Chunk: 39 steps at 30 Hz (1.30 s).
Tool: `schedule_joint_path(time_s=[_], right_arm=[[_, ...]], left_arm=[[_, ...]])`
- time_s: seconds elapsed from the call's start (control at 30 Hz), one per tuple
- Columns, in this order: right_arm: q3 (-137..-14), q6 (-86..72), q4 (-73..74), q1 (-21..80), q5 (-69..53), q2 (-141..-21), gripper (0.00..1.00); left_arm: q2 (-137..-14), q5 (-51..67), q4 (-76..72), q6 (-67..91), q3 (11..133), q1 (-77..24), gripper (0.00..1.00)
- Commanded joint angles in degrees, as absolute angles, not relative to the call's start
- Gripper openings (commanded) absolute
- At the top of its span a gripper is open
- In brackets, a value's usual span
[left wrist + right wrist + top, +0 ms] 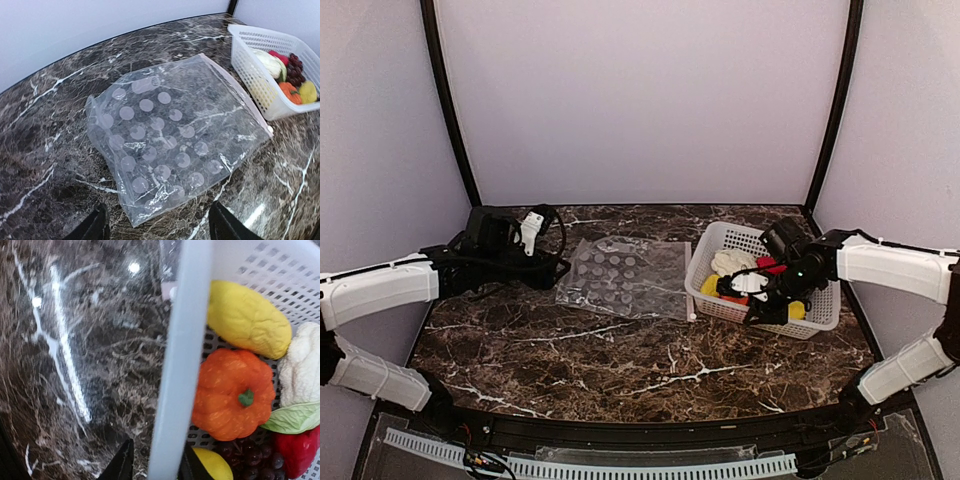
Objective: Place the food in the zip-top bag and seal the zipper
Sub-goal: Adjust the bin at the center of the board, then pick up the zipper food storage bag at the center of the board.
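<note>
**HAZARD: PINCER ASTRIDE BASKET WALL**

The right pincer straddles the wall of the white basket, not the food inside it. It is not clamped. Closing there would likely drag or tip the basket. The left pincer stands open and empty. The zip-top bag lies flat mid-frame on the bench, with its zipper towards the basket at right.

White perforated plastic basket at the right of a dark marble tabletop, pale walls behind.
</note>
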<state>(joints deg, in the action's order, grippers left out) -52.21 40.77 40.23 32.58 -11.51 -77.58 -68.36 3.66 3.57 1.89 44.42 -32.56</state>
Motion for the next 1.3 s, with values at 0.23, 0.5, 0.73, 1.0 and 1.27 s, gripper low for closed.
schedule_joint_path(time_s=[0.23,0.5,0.73,1.0,1.27], right_arm=[[-53.62,36.81,41.58,32.87,-18.88,-67.36,0.69],[-57.70,33.94,42.28,32.43,-23.81,-64.53,0.71],[-59.68,32.70,39.40,31.87,-25.25,-65.37,0.71],[-62.54,28.39,33.84,30.84,-26.96,-69.32,0.70],[-71.08,18.41,29.51,25.63,-31.81,-78.10,0.67]], left_arm=[[-83.06,-12.01,14.21,27.04,56.29,-33.40,0.76],[-95.35,-9.61,15.03,28.27,62.06,-32.65,0.65],[-100.78,-7.67,13.41,29.60,64.09,-29.49,0.34],[-91.26,-8.52,13.56,24.69,60.74,-28.00,0.01],[-63.79,-12.19,4.47,15.48,52.12,-27.71,0.01]])
